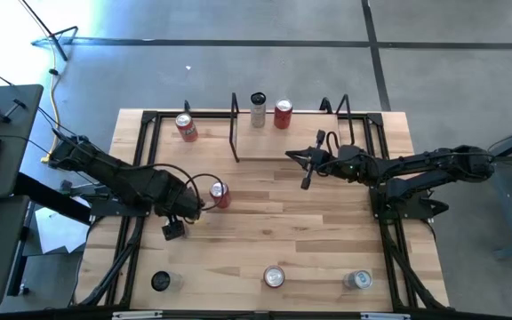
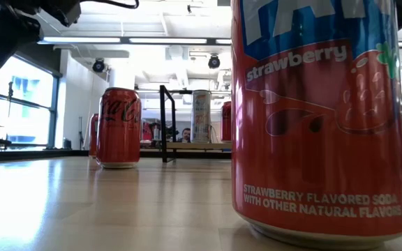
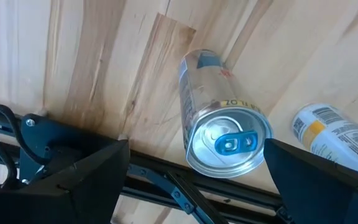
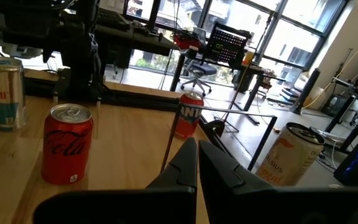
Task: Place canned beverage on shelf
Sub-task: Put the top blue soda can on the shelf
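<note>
A slim silver-and-blue can [image 3: 225,134] stands upright at the table's left middle, also in the right wrist view [image 4: 5,93]. My left gripper [image 1: 174,228] [image 3: 188,155] hangs over it, pointing down and wide open. Its fingers stand on either side of the can's top, and no touch shows. The shelf [image 1: 269,147] stands at the far middle, with a pale can [image 1: 257,109] and a red can [image 1: 282,114] on its board. My right gripper [image 1: 305,175] [image 4: 197,158] is shut on nothing. It lies level in front of the shelf, pointing toward the table's left.
A red cola can [image 1: 219,194] stands just right of my left gripper, and a red can [image 1: 186,127] at the far left. Along the near edge stand a dark-topped can [image 1: 161,281], a strawberry soda can [image 1: 275,277] and a silver can [image 1: 357,280]. Black frame rails [image 3: 166,177] run close by.
</note>
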### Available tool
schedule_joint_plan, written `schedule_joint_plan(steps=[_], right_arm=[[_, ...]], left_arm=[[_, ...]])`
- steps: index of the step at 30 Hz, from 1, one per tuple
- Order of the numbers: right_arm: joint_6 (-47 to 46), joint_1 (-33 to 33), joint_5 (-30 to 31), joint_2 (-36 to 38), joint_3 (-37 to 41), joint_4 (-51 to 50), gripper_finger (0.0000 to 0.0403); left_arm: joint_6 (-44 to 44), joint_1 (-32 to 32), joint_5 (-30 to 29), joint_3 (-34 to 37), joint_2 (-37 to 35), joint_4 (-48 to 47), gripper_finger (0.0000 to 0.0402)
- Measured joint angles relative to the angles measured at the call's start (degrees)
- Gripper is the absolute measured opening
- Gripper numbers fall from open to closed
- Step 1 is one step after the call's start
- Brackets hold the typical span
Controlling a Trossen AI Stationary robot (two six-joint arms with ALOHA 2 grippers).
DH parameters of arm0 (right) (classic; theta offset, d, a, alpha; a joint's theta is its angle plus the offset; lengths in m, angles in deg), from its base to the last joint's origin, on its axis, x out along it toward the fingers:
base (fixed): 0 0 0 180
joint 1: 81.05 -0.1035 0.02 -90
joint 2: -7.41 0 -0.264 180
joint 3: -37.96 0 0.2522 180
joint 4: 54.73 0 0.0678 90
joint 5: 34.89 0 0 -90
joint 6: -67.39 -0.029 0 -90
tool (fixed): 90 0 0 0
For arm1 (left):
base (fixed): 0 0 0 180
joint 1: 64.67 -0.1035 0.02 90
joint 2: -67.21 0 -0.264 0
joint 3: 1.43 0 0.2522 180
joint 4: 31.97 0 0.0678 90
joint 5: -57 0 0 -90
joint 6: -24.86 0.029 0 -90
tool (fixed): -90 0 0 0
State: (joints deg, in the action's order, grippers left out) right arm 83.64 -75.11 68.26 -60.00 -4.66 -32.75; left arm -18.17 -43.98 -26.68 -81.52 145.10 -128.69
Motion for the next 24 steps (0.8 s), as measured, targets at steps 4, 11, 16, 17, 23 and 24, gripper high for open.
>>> schedule_joint_plan(steps=[4, 11, 16, 17, 23, 24], right_arm=[[-1.19, 0.0, 0.0, 0.0, 0.0, 0.02, 0.0], [-1.19, 0.01, 0.0, 0.0, 0.0, 0.02, 0.0], [-1.19, 0.02, 0.0, 0.0, 0.0, 0.02, 0.0], [-1.19, 0.02, 0.0, 0.0, 0.0, 0.02, 0.0], [-1.19, 0.0, 0.0, 0.0, 0.0, 0.02, 0.0], [-1.19, 0.02, 0.0, 0.0, 0.0, 0.02, 0.0]], left_arm=[[-0.29, 0.05, 0.21, 0.0, -0.02, 0.82, 0.0362], [-1.07, 0.52, 0.2, 0.0, -0.02, 0.78, 0.0362], [-1.76, 1.03, -0.59, 0.0, -0.01, 1.29, 0.0362], [-1.81, 1.23, -0.7, 0.0, -0.02, 1.47, 0.0362], [-2.38, 2.0, -0.94, 0.0, 0.0, 1.81, 0.0362], [-2.74, 2.14, -0.93, 0.0, 0.0, 1.8, 0.0362]])
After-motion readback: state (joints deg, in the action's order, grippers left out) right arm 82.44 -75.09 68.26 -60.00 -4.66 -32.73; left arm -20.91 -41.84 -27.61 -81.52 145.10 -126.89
